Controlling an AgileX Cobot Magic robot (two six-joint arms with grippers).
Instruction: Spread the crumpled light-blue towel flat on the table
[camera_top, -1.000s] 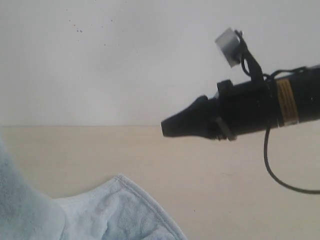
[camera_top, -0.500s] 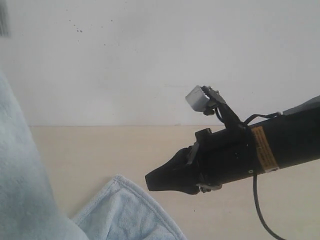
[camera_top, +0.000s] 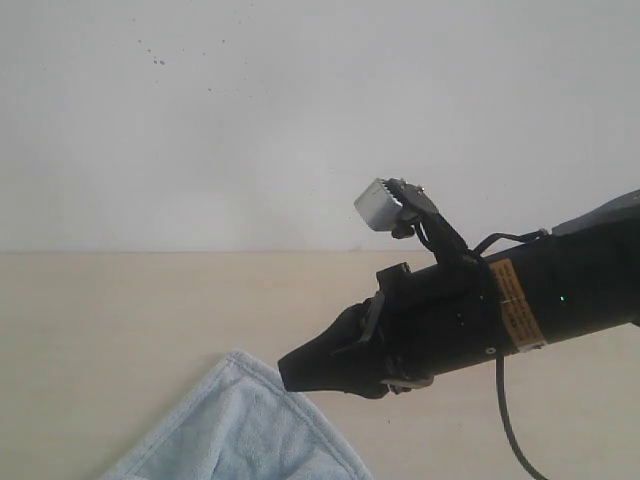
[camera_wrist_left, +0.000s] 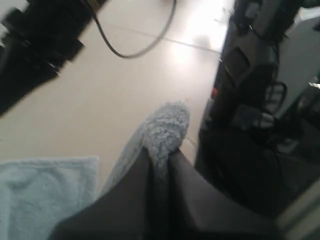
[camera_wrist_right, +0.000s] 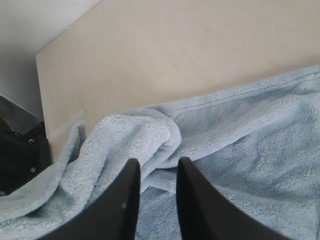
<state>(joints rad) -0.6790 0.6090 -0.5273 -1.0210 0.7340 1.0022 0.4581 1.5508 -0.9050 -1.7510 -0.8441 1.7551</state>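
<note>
The pale blue fluffy towel (camera_top: 240, 435) shows one hemmed corner at the bottom of the exterior view, lying on the beige table (camera_top: 120, 320). My right gripper (camera_top: 290, 370) hovers well above the table, beside that corner in the view. In the right wrist view it (camera_wrist_right: 157, 167) is open, its dark fingers (camera_wrist_right: 127, 200) empty in the air, well above the towel (camera_wrist_right: 135, 137). In the left wrist view my left gripper (camera_wrist_left: 160, 152) is shut on a bunched tuft of towel (camera_wrist_left: 167, 122), held above the table (camera_wrist_left: 100, 100). A flat part of the towel (camera_wrist_left: 45, 195) lies below.
A white wall (camera_top: 250, 120) meets the table's far edge. The right arm's black body and cable (camera_top: 510, 300) stretch in from the right. Dark equipment (camera_wrist_left: 260, 125) stands past the table's edge in the left wrist view.
The right arm has come down and leftward until its tip appears beside the towel corner. The raised towel mass at the left has left the exterior view.
</note>
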